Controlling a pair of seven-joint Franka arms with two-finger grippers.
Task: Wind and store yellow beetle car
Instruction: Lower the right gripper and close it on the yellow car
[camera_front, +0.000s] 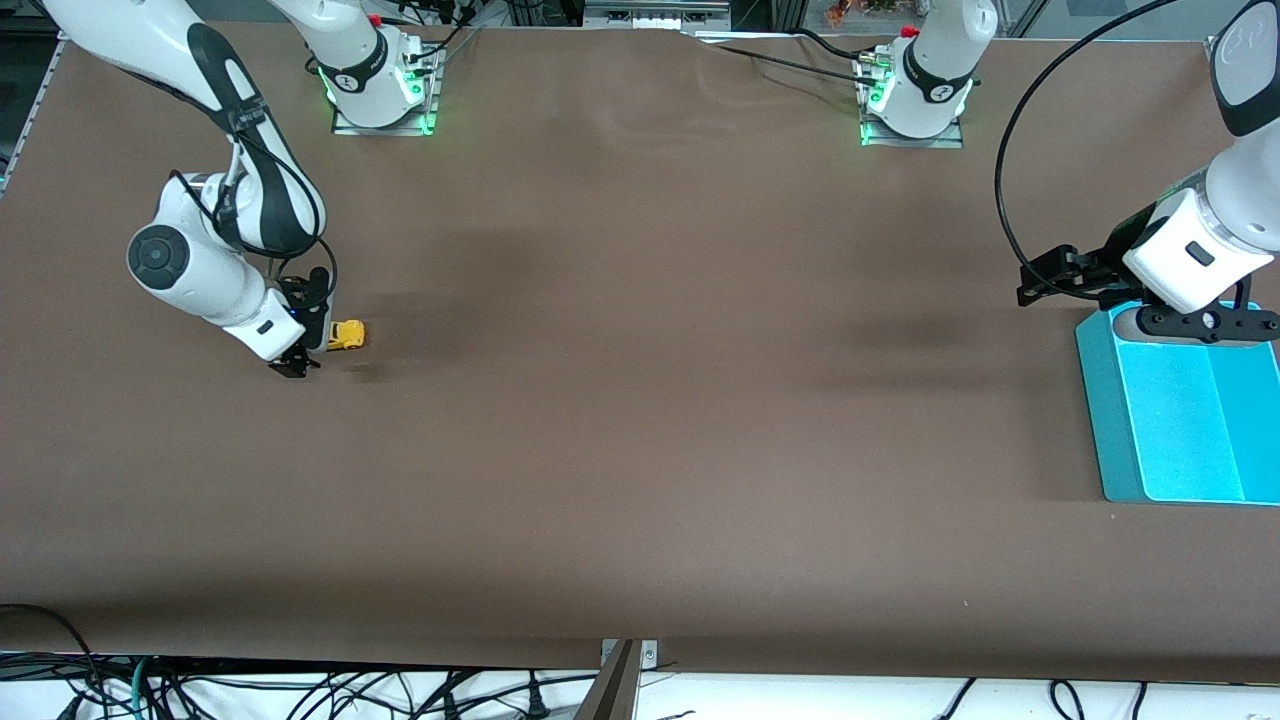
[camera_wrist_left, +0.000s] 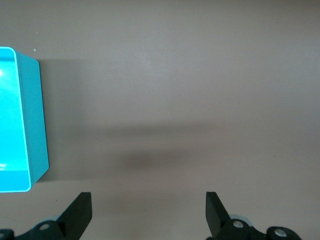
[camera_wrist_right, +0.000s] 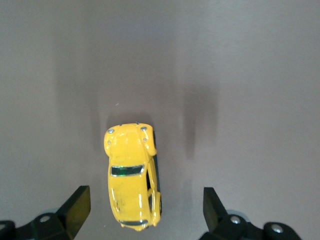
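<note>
The brown counter (camera_front: 640, 400) carries only two things that matter here, and they lie well apart at its two ends. At the left arm's end sits a turquoise bin (camera_front: 1100, 420), open-topped and with nothing visible inside; it looks like the place where the toy is meant to end up. The left gripper (camera_front: 1045, 280) hangs beside the bin's rim over bare counter, its fingers (camera_wrist_left: 80, 212) spread wide and grasping nothing. This arm waits.

At the right arm's end, the right gripper (camera_front: 300, 350) is down low at the counter, just beside the yellow beetle car (camera_front: 347, 335). The right wrist view shows the car standing on its wheels on the counter, lying between the spread fingers (camera_wrist_right: 75, 207) but nearer to one than the other, and touching neither. So the fingers are released and the car is not yet grasped.

Judging by this, the task is at its very start. The car is unlifted, no winding is evident, and the storing has not begun. What is left is nearly all of it: closing on the car, winding it, carrying it along the length of the counter, and setting it in the bin.
</note>
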